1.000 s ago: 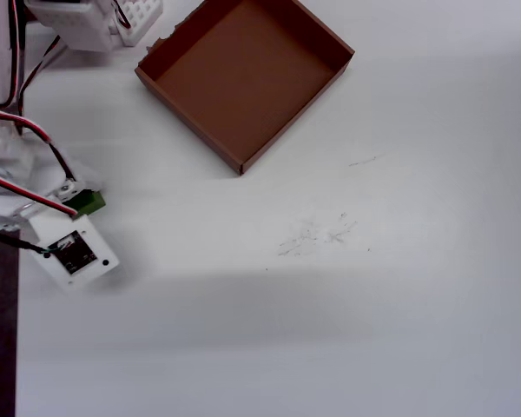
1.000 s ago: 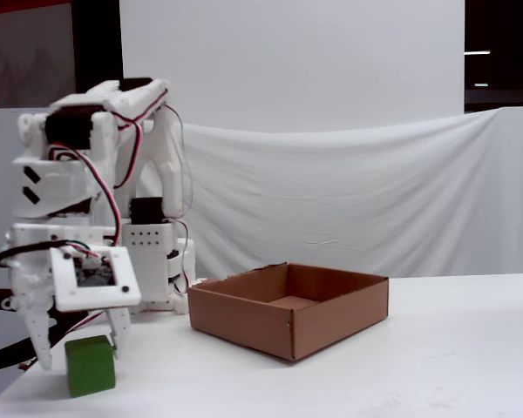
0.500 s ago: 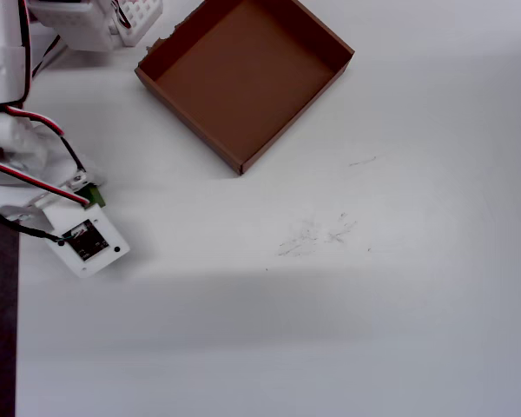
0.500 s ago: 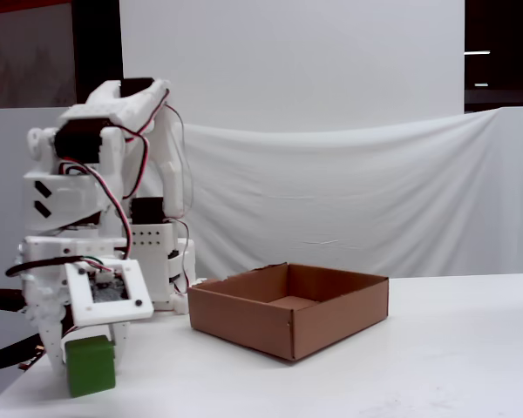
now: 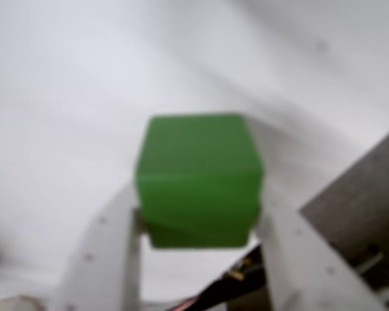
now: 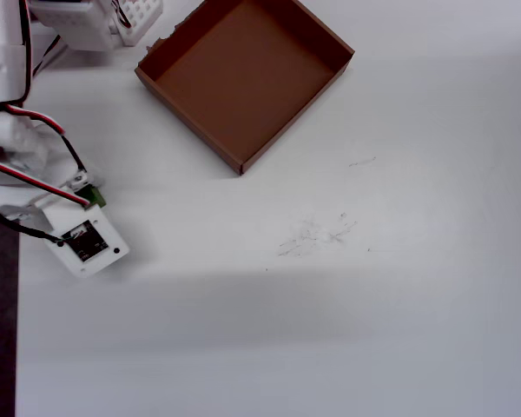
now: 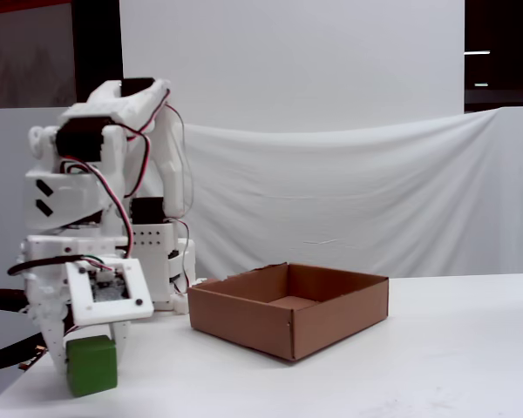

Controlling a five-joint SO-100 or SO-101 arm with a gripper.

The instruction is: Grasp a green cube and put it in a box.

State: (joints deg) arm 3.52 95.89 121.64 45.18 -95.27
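In the wrist view the green cube (image 5: 198, 181) sits between my two white fingers, and each side face meets a finger. My gripper (image 5: 200, 202) is shut on the cube. From the fixed view the cube (image 7: 91, 366) rests on the white table at the far left, under my gripper (image 7: 85, 350). Looking down in the overhead view, only a green sliver of the cube (image 6: 95, 198) shows beside the gripper (image 6: 85, 198) and its camera plate. The brown cardboard box (image 6: 243, 78) lies empty at the top, up and to the right of the gripper; its near wall (image 7: 244, 322) shows in the fixed view.
The arm's white base and servo wires (image 6: 78, 22) stand at the overhead view's top left. The table's left edge (image 6: 17, 347) borders a dark strip close to the gripper. A white cloth backdrop (image 7: 349, 200) hangs behind the table.
The gripper came down over the cube and shifted slightly right in the overhead view, covering most of the green. Over the last half second it has hardly moved.
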